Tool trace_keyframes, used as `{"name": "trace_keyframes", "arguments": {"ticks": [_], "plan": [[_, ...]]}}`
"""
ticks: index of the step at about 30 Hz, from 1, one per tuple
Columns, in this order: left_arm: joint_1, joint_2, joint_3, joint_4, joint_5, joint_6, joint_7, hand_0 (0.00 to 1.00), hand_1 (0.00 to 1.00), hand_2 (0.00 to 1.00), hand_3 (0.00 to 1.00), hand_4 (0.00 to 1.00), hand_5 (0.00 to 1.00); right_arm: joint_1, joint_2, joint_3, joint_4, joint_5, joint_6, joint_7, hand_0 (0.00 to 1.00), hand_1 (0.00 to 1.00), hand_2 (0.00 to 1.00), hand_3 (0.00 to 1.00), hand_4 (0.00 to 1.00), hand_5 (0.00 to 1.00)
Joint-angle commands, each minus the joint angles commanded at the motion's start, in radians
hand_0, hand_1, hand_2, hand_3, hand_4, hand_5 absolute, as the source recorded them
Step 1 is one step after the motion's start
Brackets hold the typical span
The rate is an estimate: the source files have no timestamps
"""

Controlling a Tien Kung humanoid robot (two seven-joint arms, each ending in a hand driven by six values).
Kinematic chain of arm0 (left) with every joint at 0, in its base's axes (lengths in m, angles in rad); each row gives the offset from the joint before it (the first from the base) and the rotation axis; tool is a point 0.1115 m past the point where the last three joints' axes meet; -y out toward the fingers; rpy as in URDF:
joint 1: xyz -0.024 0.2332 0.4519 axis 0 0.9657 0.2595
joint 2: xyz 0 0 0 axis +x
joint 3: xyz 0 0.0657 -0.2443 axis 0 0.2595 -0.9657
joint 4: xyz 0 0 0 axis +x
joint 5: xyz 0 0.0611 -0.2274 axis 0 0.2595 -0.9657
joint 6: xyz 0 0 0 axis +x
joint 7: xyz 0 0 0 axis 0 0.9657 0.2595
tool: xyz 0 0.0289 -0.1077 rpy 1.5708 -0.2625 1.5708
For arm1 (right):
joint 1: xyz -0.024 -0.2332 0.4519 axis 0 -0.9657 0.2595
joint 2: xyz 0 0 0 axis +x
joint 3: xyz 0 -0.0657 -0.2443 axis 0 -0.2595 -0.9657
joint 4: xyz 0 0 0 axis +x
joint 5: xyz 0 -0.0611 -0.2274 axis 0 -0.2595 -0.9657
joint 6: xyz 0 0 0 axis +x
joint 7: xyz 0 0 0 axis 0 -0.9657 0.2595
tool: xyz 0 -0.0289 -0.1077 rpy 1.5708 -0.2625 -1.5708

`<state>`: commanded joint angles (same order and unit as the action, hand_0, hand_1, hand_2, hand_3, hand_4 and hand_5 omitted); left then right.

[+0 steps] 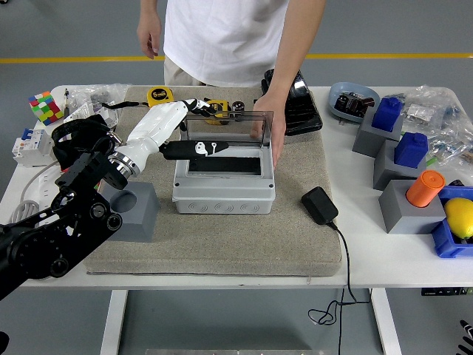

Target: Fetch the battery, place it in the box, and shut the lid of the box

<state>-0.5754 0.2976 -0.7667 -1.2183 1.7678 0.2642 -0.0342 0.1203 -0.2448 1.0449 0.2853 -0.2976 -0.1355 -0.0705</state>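
A grey box point(222, 196) stands open in the middle of the beige mat point(244, 237). Its clear lid point(229, 127) is upright, and a person's hand point(267, 127) holds the lid's right edge. Behind the lid, near the mat's far edge, stands the small black battery point(238, 107). My left hand point(202, 130), on a white forearm, is at the lid's left side. Its fingers point(198, 108) are spread at the lid's top left corner and its thumb point(198, 149) lies over the box's opening. It holds nothing. The inside of the box looks dark.
A grey cube with a hole point(139, 208) sits left of the box under my arm. Two yellow tape measures point(158, 95) lie at the mat's back. A black adapter point(319, 205) with a cable lies right of the box. Grey and blue blocks point(403, 159) crowd the right side.
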Motion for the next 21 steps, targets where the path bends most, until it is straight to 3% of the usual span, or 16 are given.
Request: {"name": "trace_keyframes", "arguments": {"ticks": [12, 13, 18, 19, 21], "plan": [[0.01, 0.01, -0.037, -0.059, 0.013, 0.009, -0.005, 0.626, 0.728, 0.701, 0.738, 0.998, 0.733, -0.001, 0.001, 0.0, 0.002, 0.0, -0.005, 0.007, 0.626, 0.651, 0.637, 0.534, 0.956, 0.421], [0.01, 0.011, -0.039, -0.061, 0.014, 0.008, -0.004, 0.564, 0.694, 0.675, 0.722, 0.998, 0.727, -0.001, 0.002, 0.001, 0.001, 0.001, -0.005, 0.007, 0.626, 0.651, 0.636, 0.534, 0.956, 0.422], [0.011, 0.024, -0.051, -0.074, 0.017, 0.007, -0.001, 0.564, 0.694, 0.675, 0.722, 0.998, 0.727, -0.001, 0.001, 0.004, 0.0, 0.0, -0.007, 0.007, 0.626, 0.651, 0.636, 0.534, 0.956, 0.422], [0.011, 0.027, -0.054, -0.077, 0.017, 0.008, -0.002, 0.511, 0.659, 0.651, 0.707, 0.998, 0.717, 0.0, 0.001, 0.004, 0.0, 0.0, -0.007, 0.007, 0.626, 0.651, 0.637, 0.534, 0.956, 0.421], [0.008, 0.029, -0.059, -0.08, 0.015, 0.011, -0.005, 0.511, 0.659, 0.651, 0.707, 0.998, 0.717, 0.002, 0.001, 0.005, 0.001, 0.0, -0.008, 0.009, 0.626, 0.651, 0.637, 0.534, 0.956, 0.421]]}}
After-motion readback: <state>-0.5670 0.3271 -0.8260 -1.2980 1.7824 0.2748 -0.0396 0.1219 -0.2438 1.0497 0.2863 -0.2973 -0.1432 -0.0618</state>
